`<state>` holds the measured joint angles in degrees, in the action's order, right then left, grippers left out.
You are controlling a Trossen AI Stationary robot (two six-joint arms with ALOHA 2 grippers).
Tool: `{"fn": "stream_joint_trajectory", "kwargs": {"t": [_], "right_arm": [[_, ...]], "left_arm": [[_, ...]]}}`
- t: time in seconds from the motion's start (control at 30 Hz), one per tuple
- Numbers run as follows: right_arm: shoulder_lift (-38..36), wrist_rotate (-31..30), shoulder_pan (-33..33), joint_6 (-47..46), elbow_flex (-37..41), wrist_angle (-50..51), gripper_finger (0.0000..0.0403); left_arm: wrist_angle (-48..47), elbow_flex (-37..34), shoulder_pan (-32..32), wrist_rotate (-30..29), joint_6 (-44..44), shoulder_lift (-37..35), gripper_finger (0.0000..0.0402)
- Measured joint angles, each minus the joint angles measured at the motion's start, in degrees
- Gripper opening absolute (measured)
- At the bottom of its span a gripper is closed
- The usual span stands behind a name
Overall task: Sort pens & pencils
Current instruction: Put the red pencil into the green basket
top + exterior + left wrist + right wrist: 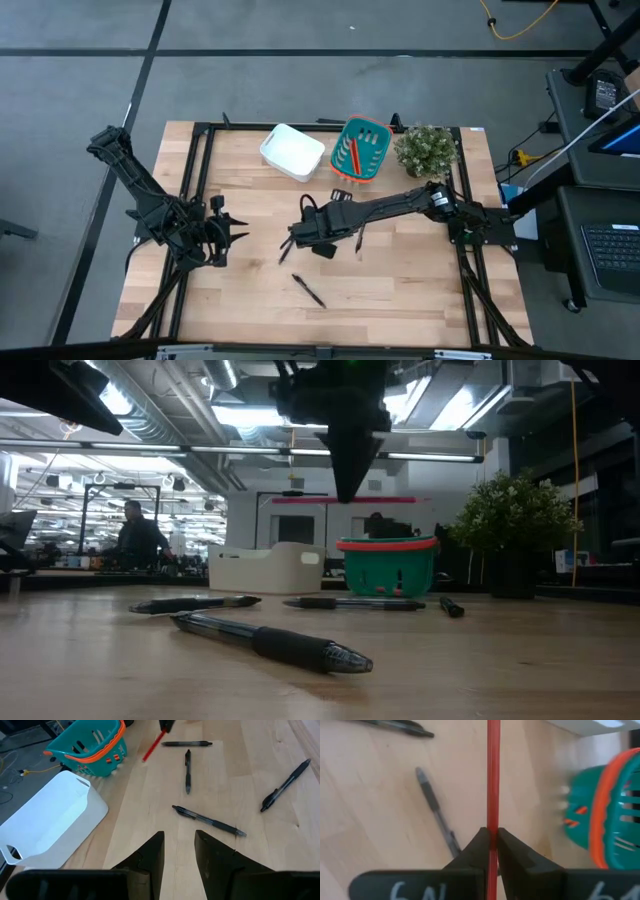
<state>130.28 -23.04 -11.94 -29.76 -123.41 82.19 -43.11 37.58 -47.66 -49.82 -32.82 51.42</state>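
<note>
My right gripper (492,837) is over the middle of the table (300,232), shut on a red pencil (493,775). In the low view it hangs well above the wood, pointing down (350,490). Several black pens lie flat on the table (210,821) (188,770) (186,743) (285,785); the nearest pen (270,643) is close to the low camera. More red and orange pencils lie low in the teal basket (360,150). My left gripper (179,847) is open at the table's left side (225,232), touching nothing. My right gripper pinches the red pencil's shaft (493,822) between its two fingertips (480,842), which lie across it and come from above, pointing down. The pencil (152,747) is lifted clear of the table and sticks out beyond the fingers.
A white bin (292,152) stands at the far edge beside the teal basket with an orange rim (87,747). A potted plant (427,150) stands at the far right. Bare wood lies along the near edge. A person (135,540) is in the room beyond the table.
</note>
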Motion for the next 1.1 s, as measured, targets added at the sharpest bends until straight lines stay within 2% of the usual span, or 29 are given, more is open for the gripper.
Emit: {"fn": "stream_joint_trajectory", "kwargs": {"t": [0.37, 0.6, 0.97, 1.1], "right_arm": [[-0.07, -1.33, 0.79, 1.54, -4.80, 7.82, 0.0032], [-0.30, -4.30, 3.39, 4.78, -6.98, 7.81, 0.0032], [-0.33, -10.26, 11.13, 11.02, -7.18, 7.83, 0.0032], [-0.33, -10.61, 14.82, 13.07, -7.18, 7.83, 0.0032]], "left_arm": [[-0.77, 0.00, 0.00, 0.00, 0.00, 0.00, 0.0102], [-1.47, 0.00, 0.02, 0.00, -0.01, 0.00, 0.0102], [-3.50, 0.00, 0.00, -0.01, -0.01, 0.00, 0.0102], [-5.26, 0.00, 0.00, -0.01, -0.11, 0.00, 0.0102]]}}
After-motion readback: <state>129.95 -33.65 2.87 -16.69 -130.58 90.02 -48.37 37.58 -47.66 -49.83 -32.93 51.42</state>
